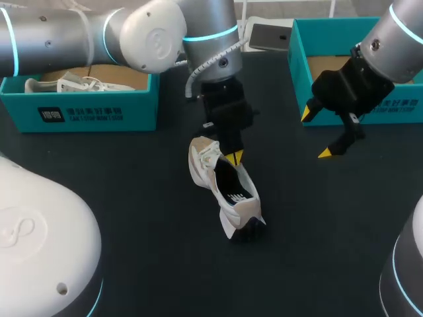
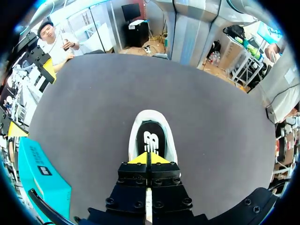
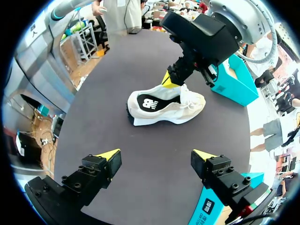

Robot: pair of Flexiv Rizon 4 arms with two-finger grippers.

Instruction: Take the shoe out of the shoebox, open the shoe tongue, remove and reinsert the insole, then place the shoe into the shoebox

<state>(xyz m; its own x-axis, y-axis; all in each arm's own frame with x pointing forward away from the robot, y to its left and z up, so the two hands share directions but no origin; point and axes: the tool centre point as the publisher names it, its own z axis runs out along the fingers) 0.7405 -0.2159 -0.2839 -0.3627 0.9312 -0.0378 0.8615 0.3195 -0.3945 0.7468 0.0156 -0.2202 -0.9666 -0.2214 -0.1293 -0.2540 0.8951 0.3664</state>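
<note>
Shoe (image 1: pixel 225 188) well inside table (image 1: pixel 132 211) edges | left pincer (image 2: pixel 149 158) clenched at collar | right pincer (image 3: pixel 156 155) released

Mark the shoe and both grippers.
shoe (image 1: pixel 229 189): head view, on its dark insole.
left gripper (image 2: pixel 149 158): left wrist view, between its yellow tips.
right gripper (image 3: pixel 155 153): right wrist view, midway between its tips.

We find free counter (image 1: pixel 152 224) from 3 to 9 o'clock of the shoe (image 1: pixel 228 191)
Our left pincer (image 1: pixel 234 157), tips together, bars its mouth at 12 o'clock; left shoebox (image 1: pixel 99 109) at 10, right shoebox (image 1: pixel 396 109) at 2, our gaping right pincer (image 1: pixel 315 135) just before it.
</note>
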